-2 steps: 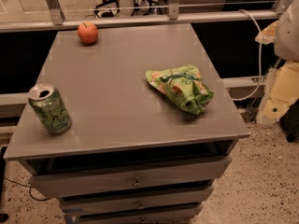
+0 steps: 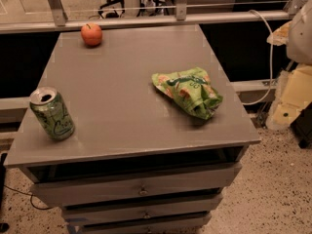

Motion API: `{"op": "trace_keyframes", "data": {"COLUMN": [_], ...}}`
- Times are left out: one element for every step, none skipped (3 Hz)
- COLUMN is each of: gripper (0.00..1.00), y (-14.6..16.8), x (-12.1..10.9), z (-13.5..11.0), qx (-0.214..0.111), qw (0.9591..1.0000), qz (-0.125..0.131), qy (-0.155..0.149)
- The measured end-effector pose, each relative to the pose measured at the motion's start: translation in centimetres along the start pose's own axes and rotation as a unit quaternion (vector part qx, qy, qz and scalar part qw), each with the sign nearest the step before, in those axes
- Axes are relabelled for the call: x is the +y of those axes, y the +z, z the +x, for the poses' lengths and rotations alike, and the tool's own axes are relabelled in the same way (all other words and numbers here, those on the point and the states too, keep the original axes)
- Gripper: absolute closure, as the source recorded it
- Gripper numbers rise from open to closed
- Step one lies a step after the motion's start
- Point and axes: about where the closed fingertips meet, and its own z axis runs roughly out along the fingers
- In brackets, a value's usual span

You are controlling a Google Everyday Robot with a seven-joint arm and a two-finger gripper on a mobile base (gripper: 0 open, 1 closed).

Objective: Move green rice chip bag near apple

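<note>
Right of centre in the frame, on the grey tabletop, lies the green rice chip bag. It's crumpled, light green w/ orange-pink patches & dark green print, lying flat, long axis running from centre toward lower right. It sits apart from the other items on the top.

Apple is at upper left of the frame, near the table's far edge, stem up, well apart from the bag, w/ grey tabletop btw them.

Green drink can stands at mid left, near the front-left corner, top opened, well apart from both bag & apple.

Gripper is at the far right edge of the frame, off the table & beside its right side. It's cream-coloured & partly cut off by the frame edge. Can't tell whether it's open or closed. White arm section is above it at upper right. White cable loops down btw table & arm.

Below the top, grey drawers w/ small knobs fill bottom centre, w/ speckled floor at lower right. Metal rail runs across the top of the frame behind the table.
</note>
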Motion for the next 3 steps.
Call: {"op": "trace_keyframes", "data": {"gripper": [0.00, 0.00, 0.00], "y": [2.9, 6.1, 8.8], "x": [-0.3, -1.1, -2.4], "z": [0.1, -3.2, -6.6], "qx": [-0.044, -0.120, -0.183], "qw": [0.9979, 0.9894, 0.9778], "qz": [-0.009, -0.019, -0.018], "qy": [0.045, 0.080, 0.101]}}
